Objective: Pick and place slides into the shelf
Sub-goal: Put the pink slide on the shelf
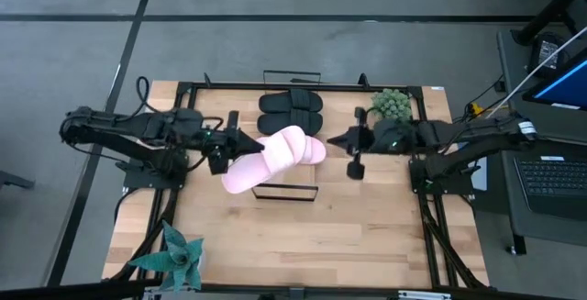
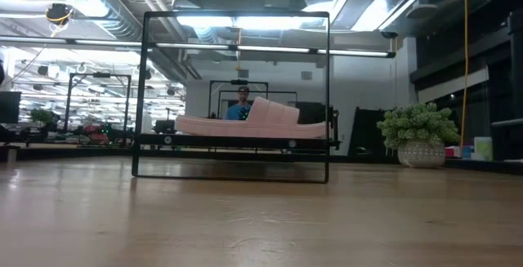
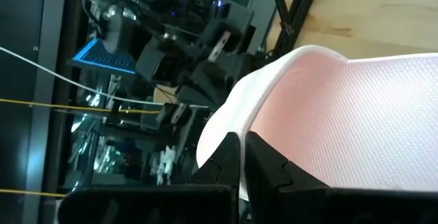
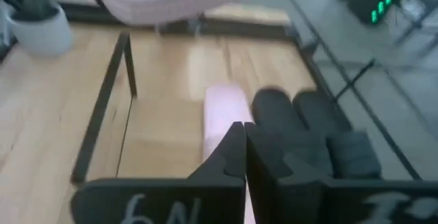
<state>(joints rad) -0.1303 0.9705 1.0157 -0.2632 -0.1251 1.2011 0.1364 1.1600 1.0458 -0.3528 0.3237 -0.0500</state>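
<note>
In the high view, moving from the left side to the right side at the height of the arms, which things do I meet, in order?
Left pincer → pink slide it holds → second pink slide → right pincer → potted plant.

Both arms are dark, nearly black, built of jointed blocky segments with black cables looped along them. The left gripper [image 1: 240,143] and right gripper [image 1: 341,139] each carry two flat black fingers. Pale handwritten marks show on the right gripper's crossbar.
</note>
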